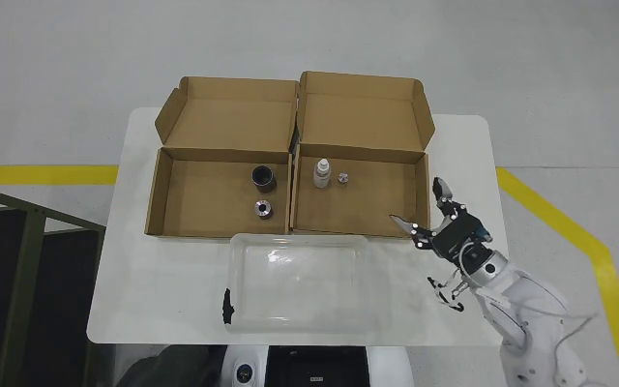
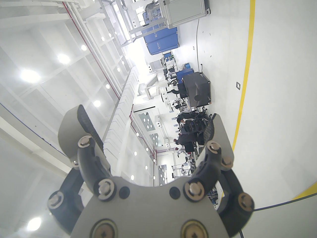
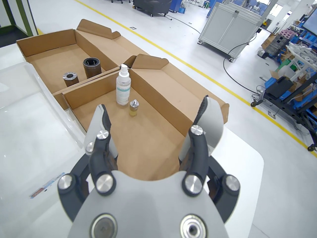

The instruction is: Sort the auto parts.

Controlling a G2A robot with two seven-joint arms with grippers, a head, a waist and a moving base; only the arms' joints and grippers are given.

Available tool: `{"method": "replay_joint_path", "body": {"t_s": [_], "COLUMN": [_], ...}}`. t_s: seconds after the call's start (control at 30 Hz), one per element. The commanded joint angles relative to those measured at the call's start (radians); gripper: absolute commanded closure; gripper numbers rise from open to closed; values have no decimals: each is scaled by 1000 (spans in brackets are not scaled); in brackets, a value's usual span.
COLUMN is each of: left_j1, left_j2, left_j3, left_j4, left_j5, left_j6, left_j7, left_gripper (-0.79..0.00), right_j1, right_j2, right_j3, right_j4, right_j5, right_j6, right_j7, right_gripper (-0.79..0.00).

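Sorting looks done: sleeve (image 1: 262, 176) and ring (image 1: 261, 208) in the left box (image 1: 155, 198), spray bottle (image 1: 322, 173) and vial (image 1: 343, 178) in the right box (image 1: 423, 193). Left end effector (image 2: 147, 112) and right end effector (image 3: 153, 104) gape wide, empty.

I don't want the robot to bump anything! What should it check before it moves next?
1. Right gripper open and empty: ok.
2. Left gripper open and empty: ok.
3. Spray bottle and small brass part standing upright in the cardboard box by the right gripper: ok.
4. Dark cylinder and metal ring standing upright in the other box: ok.
5. More parts waiting in the clear tray: cannot tell; a small black thing sits at its edge.
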Motion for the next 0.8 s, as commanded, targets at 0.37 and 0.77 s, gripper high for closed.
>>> {"method": "replay_joint_path", "body": {"t_s": [0.37,0.77], "left_j1": [0,0], "left_j2": [0,0], "left_j3": [0,0], "left_j4": [0,0], "left_j5": [0,0], "left_j6": [0,0], "left_j7": [0,0], "left_gripper": [-785,-785], "right_j1": [-68,-75], "right_j2": [13,22], "right_j3": [91,117], "right_j4": [23,40], "right_j5": [37,69], "right_j6": [5,20], "right_j7": [-105,-126], "right_gripper": [-757,-785]}}
